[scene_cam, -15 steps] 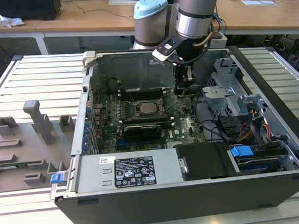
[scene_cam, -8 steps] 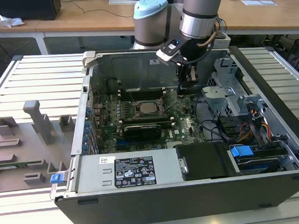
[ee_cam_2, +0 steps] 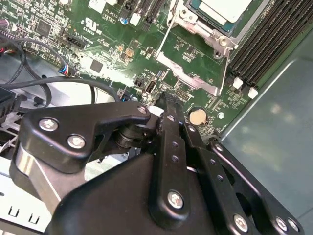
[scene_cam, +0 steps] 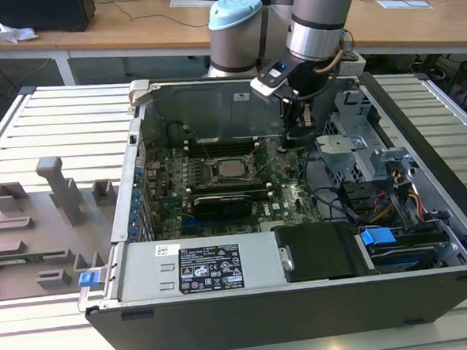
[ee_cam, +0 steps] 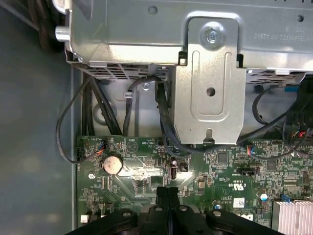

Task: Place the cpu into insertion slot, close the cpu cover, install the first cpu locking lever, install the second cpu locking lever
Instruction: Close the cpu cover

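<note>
CPU seated in socket, cover standing open

The cpu (scene_cam: 235, 168), a small flat square chip with a silver-grey metal top, is sitting level in the insertion slot (scene_cam: 215, 176), which is lying amid the green motherboard inside the open case. In the second wrist view, the cpu cover (ee_cam_2: 188, 19), a thin silvery metal frame with an open middle, is standing open, tilted away from the chip. Two thin wire locking levers (ee_cam_2: 165, 39) are running along opposite sides of the socket; whether they are latched cannot be told.
</note>
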{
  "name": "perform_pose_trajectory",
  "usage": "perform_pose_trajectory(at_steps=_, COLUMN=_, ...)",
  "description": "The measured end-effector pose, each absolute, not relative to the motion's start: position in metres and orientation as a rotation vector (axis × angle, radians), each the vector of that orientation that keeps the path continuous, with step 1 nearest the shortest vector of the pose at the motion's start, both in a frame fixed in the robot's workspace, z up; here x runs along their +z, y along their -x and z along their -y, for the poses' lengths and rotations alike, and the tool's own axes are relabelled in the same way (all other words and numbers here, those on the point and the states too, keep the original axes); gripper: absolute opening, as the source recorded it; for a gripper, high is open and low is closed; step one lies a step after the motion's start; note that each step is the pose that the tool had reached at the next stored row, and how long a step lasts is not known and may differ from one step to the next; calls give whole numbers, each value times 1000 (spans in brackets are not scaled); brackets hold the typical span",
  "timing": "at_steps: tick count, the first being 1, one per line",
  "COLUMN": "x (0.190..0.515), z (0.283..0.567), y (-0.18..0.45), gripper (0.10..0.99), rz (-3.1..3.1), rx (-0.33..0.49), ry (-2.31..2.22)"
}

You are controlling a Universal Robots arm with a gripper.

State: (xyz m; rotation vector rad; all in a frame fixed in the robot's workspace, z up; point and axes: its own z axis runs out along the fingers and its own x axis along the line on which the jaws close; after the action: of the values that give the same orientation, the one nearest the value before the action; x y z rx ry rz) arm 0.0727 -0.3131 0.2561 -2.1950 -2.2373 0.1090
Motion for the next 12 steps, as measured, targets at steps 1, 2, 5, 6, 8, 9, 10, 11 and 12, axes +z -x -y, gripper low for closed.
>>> perform_pose_trajectory(at_steps=1, x=256, z=313, y=-73, gripper=106, rz=2237, rx=109, ry=2195)
perform_pose_trajectory(at_steps=2, x=255, z=313, y=-73, gripper=106, rz=2237, rx=108, ry=2195)
perform_pose_trajectory(at_steps=5, x=253, z=313, y=-71, gripper=106, rz=2237, rx=109, ry=2195)
perform_pose_trajectory(at_steps=6, x=252, z=313, y=-71, gripper=106, rz=2237, rx=109, ry=2195)
perform_pose_trajectory(at_steps=8, x=250, z=313, y=-69, gripper=106, rz=2237, rx=109, ry=2195)
perform_pose_trajectory(at_steps=9, x=250, z=313, y=-68, gripper=106, rz=2237, rx=109, ry=2195)
perform_pose_trajectory(at_steps=10, x=250, z=313, y=-67, gripper=106, rz=2237, rx=109, ry=2195)
perform_pose_trajectory(at_steps=11, x=250, z=313, y=-63, gripper=106, rz=2237, rx=109, ry=2195)
perform_pose_trajectory(at_steps=12, x=250, z=313, y=-59, gripper=106, rz=2237, rx=109, ry=2195)
